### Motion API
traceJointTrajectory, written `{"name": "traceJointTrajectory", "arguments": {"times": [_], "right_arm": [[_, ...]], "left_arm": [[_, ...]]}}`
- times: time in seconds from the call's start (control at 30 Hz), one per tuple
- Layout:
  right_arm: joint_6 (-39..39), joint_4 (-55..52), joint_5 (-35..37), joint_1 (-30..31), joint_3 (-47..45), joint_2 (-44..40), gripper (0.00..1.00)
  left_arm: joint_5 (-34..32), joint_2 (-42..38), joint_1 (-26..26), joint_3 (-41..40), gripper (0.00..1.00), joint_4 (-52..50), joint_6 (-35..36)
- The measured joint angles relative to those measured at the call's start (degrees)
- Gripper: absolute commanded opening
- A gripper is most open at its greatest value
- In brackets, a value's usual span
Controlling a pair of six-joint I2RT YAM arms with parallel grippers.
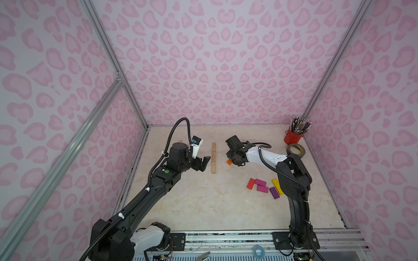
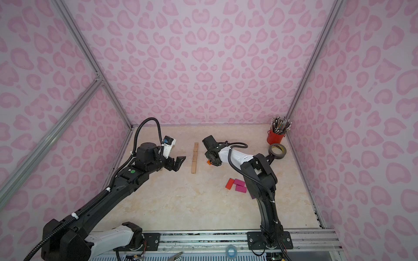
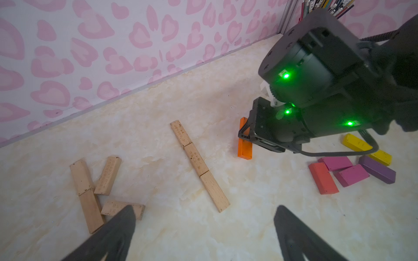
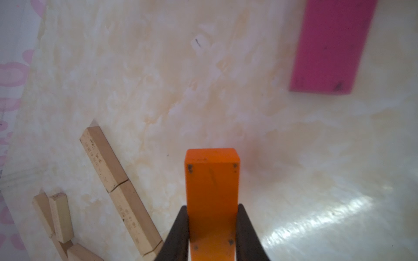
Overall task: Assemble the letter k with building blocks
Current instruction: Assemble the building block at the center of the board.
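**Right claw grips an orange block beside the wooden row**

The right claw [image 4: 212, 206] is drawn in narrow on an orange block [image 4: 212, 178], one finger pressing each long side. The block is low and near the right of a row of three plain wooden blocks [image 1: 213, 158], but apart from it. Whether it touches the surface [image 1: 203, 203] I cannot tell. The three blocks lie end to end, touching, in one straight line. The left claw [image 3: 204, 209] stands wide and empty, hovering just left of the row. Loose plain blocks [image 3: 99, 187] lie huddled under the left arm. Beside the right arm, a red block [image 3: 323, 178], two magenta blocks [image 3: 351, 175], a purple block [image 3: 376, 169] and yellow blocks [image 3: 356, 142] cluster together.
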Motion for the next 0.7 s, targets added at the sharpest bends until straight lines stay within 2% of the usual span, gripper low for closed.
{"name": "traceJointTrajectory", "arguments": {"times": [0.23, 0.43, 0.7], "right_arm": [[4.55, -0.63, -0.02, 0.00, 6.88, 6.38, 0.21], [4.70, -1.57, -0.02, -0.02, 12.33, 9.99, 0.26], [4.09, -1.99, 0.00, -0.37, 13.81, 11.47, 0.39]], "left_arm": [[-0.44, 0.00, 0.24, -0.07, 0.98, 0.02, 0.00], [-0.44, -0.07, 0.44, -0.20, 0.98, 0.02, 0.00], [-0.42, -0.44, 0.70, -0.31, 0.98, 0.26, 0.00]]}}
